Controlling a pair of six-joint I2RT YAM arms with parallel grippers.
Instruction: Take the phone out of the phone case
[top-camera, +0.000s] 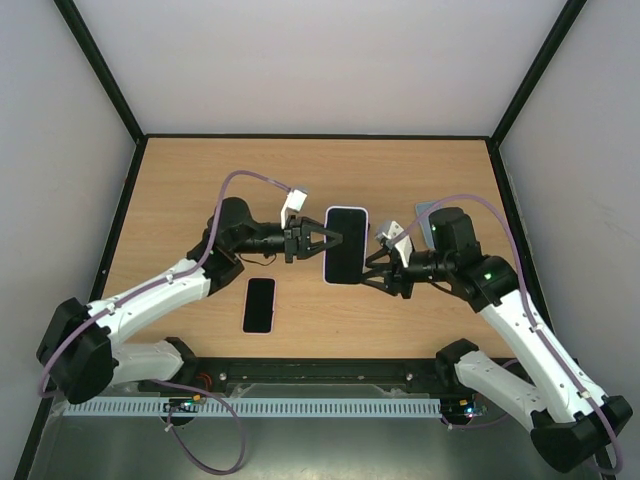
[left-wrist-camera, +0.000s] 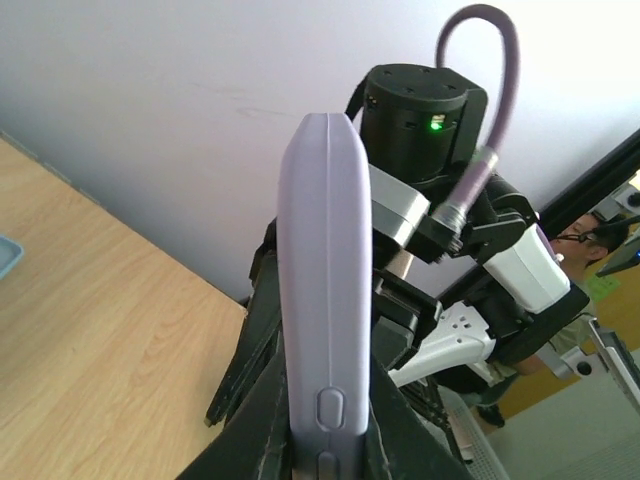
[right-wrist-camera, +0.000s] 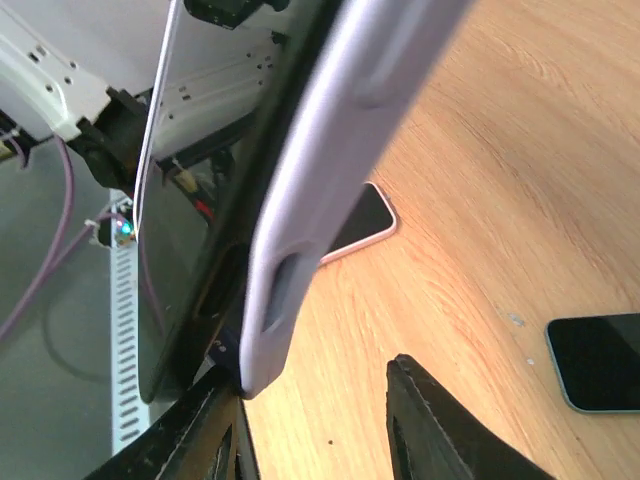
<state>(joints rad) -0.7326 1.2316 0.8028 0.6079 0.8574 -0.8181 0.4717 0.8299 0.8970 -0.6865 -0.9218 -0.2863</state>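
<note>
The left tool (top-camera: 330, 240) is clamped on the long left edge of the lilac phone case (left-wrist-camera: 325, 300), a finger (left-wrist-camera: 245, 420) pressed to each face of it. The case is held up off the table (top-camera: 180, 200), roughly over its centre. The phone (top-camera: 345, 245) is still seated inside the case, its dark screen turned up toward the overhead camera. The right tool (top-camera: 372, 272) comes in from 4 o'clock of the case with its fingers spread apart. In the right wrist view one finger (right-wrist-camera: 215, 435) sits against the case's lower corner, while the other (right-wrist-camera: 430, 420) stands clear of it with bare table between. A second phone with a pink rim (top-camera: 259, 305) lies flat on the table at 7 o'clock of the held case. A light-blue phone (right-wrist-camera: 595, 360) case lies at 2 o'clock of the held case, partly hidden behind the right arm from above.
</note>
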